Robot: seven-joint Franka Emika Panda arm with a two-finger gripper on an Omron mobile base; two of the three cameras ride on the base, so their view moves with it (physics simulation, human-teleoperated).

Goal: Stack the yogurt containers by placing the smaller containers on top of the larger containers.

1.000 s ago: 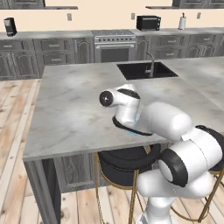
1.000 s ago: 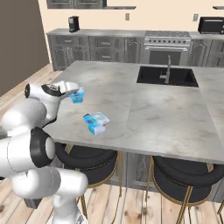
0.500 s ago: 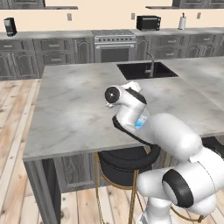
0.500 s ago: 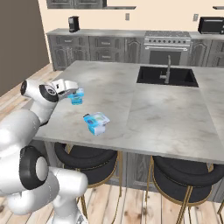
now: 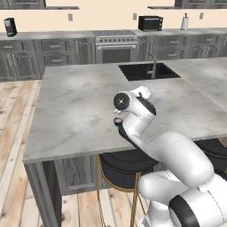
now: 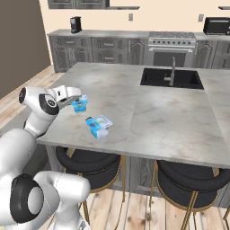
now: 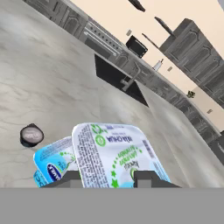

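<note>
1. We see a grey marble worktop (image 6: 134,112) forming a kitchen island.
2. A black sink (image 6: 171,78) with a faucet (image 6: 172,70) is set into the worktop's far side.
3. Behind the sink, against the wall, stands a steel stove (image 6: 173,45).
4. A black microwave (image 5: 150,22) sits right of the stove.
5. Black round stools (image 6: 90,161) are tucked under the worktop's near edge.
6. A dark coffee maker (image 6: 75,24) stands far left of the stove.

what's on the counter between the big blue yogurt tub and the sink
Nothing: in the right base view the marble counter runs bare from the big blue tub up to the sink.
</note>
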